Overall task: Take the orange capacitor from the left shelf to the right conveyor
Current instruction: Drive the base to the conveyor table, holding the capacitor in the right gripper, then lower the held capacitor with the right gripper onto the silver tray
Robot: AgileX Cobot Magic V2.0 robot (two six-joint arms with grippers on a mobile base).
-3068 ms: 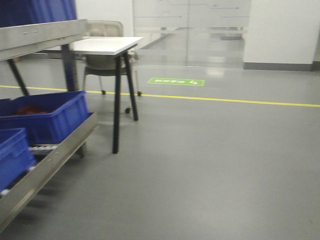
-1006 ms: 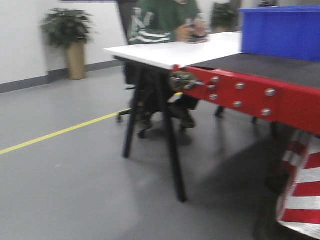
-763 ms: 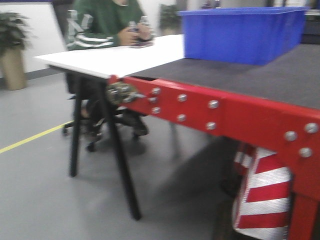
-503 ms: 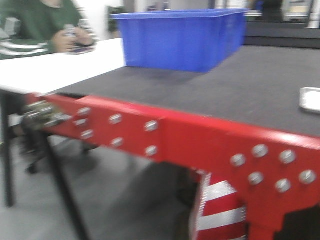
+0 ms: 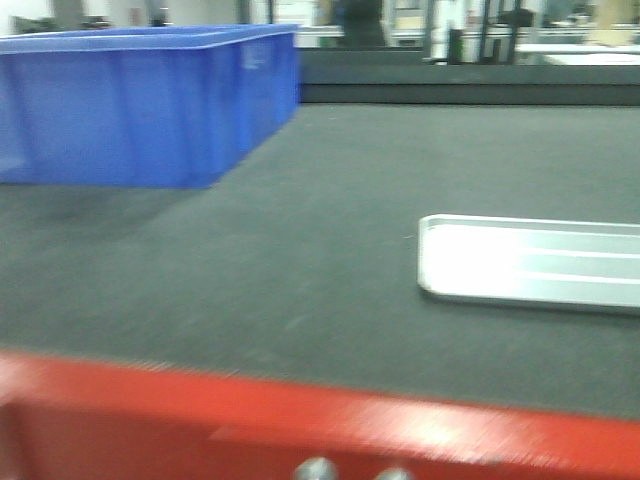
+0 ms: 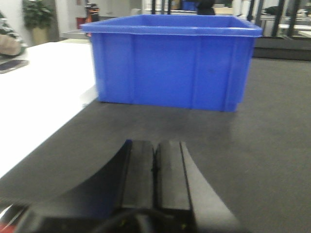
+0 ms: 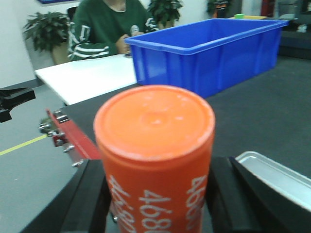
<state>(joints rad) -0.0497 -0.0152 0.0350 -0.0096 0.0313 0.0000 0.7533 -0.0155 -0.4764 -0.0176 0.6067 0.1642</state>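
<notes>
The orange capacitor, with white "4680" down its side, stands upright between the black fingers of my right gripper, which is shut on it. It hangs at the near corner of the right conveyor, a dark textured belt, with the shallow silver tray just to its right. The belt and the tray also show in the front view. My left gripper is shut and empty, low over the belt. The left shelf is out of view.
A large blue bin stands on the belt at the back left; it also shows in both wrist views. The conveyor's red frame runs along its near edge. A white table adjoins it, with a person in green seated behind.
The front view has swung from the steel shelf across the floor to the conveyor. It has closed in, and now looks over the red frame at the belt, bin and tray.
</notes>
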